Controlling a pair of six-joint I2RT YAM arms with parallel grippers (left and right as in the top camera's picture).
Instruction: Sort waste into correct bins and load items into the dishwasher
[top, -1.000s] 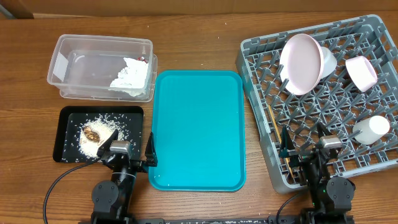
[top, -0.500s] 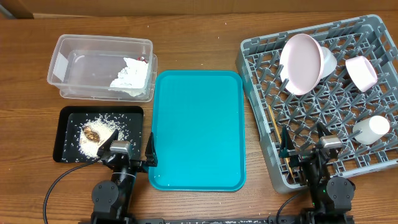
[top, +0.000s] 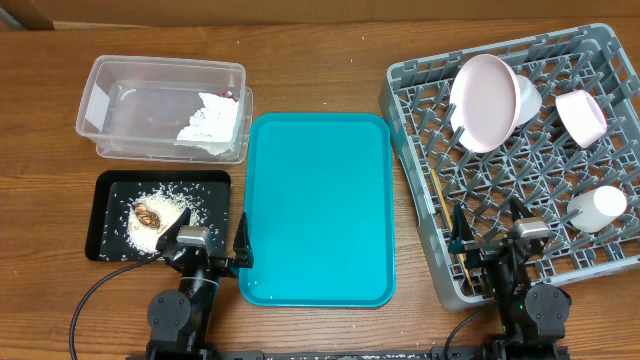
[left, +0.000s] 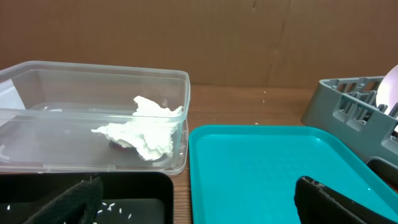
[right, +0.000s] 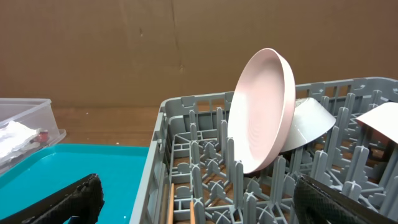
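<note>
The clear tub (top: 120, 85) at the back left holds the crumpled white napkin (top: 215, 122) and the red-and-silver wrapper (top: 230, 96); the napkin also shows in the left wrist view (left: 146, 129). The black tray (top: 110, 235) holds rice grains (top: 158, 212) and a brown scrap (top: 150, 213). The grey rack (top: 440, 265) holds the plate (top: 482, 100), two bowls (top: 581, 115), the cup (top: 597, 208) and chopsticks (top: 449, 222). My left gripper (top: 205, 240) is open over the black tray's near right corner. My right gripper (top: 490, 235) is open over the rack's near edge. Both are empty.
A teal serving tray (top: 318, 205) lies between the bins and the rack. A cardboard wall (left: 199, 37) stands behind the table. The arm bases (top: 180, 315) sit at the table's near edge.
</note>
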